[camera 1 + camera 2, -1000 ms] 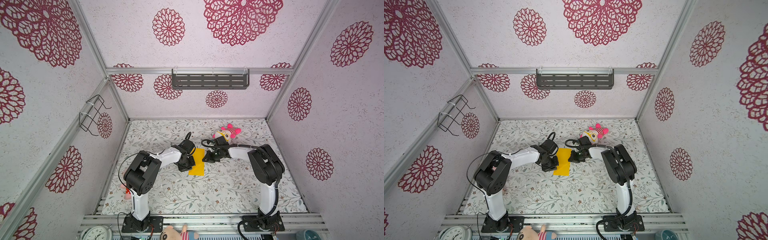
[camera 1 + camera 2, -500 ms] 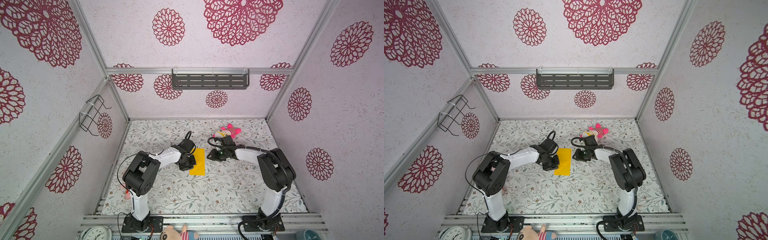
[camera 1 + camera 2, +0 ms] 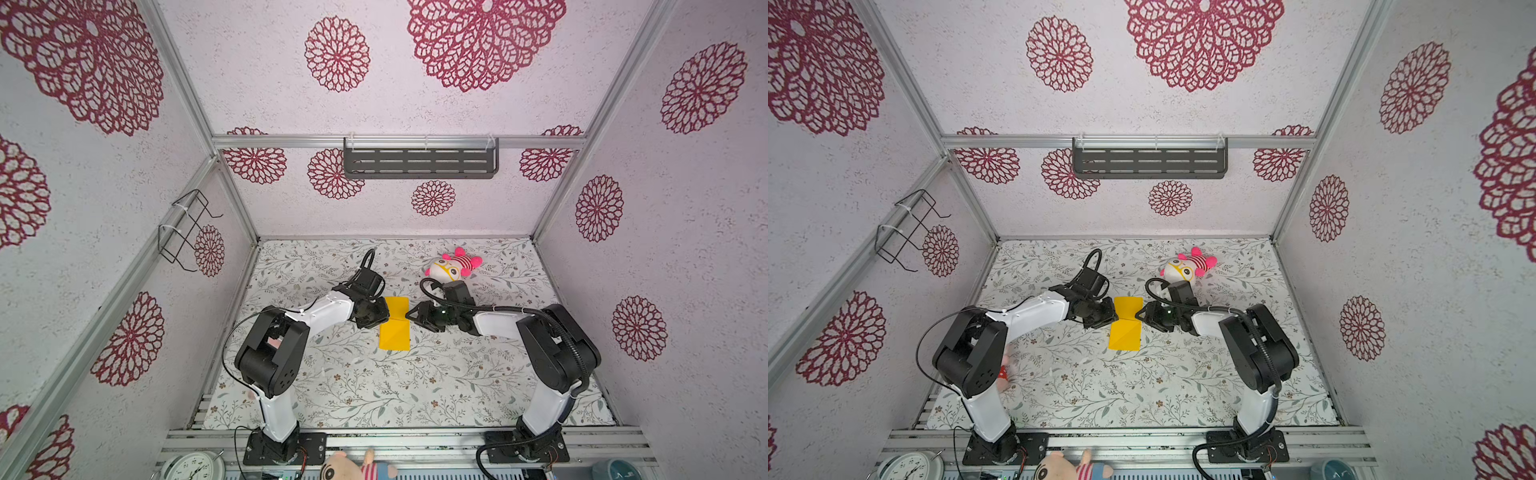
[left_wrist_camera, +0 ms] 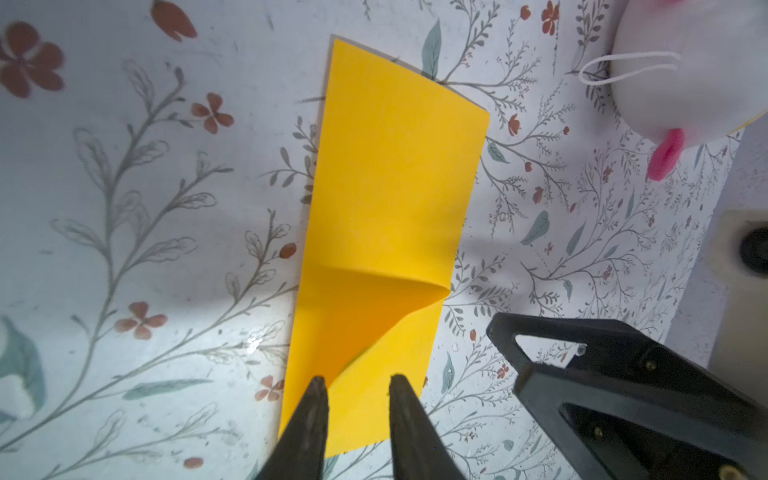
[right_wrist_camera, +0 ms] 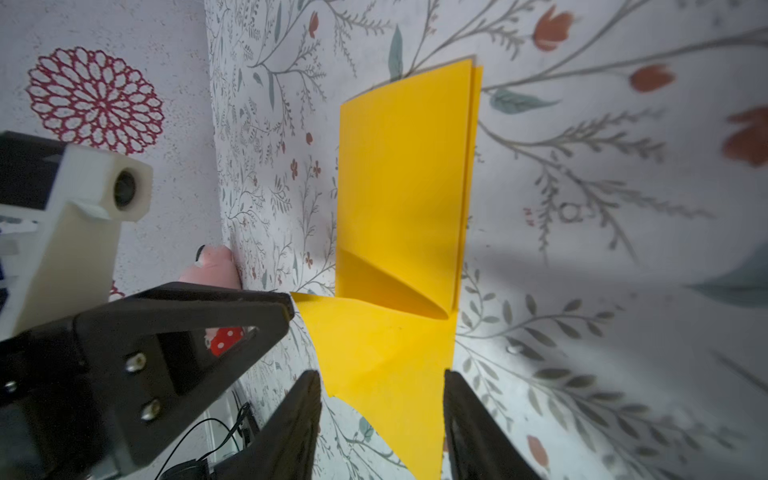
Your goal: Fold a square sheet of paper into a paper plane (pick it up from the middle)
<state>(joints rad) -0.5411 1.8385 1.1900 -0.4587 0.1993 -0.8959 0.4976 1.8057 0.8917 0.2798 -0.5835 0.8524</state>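
Opened up since 1 s ago, both claws: lt claw (image 4: 355,380) tips a little apart, rt claw (image 5: 382,376) wider, neither clamped on anything. Folded yellow paper (image 3: 395,328) lying on flowery mat (image 3: 374,386) betw. the two claws, lt tips at one side, rt tips at opp. side; flap lifted mid-sheet.

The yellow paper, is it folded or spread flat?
Folded: the yellow paper is a narrow strip with doubled edges and one corner flap turned over.
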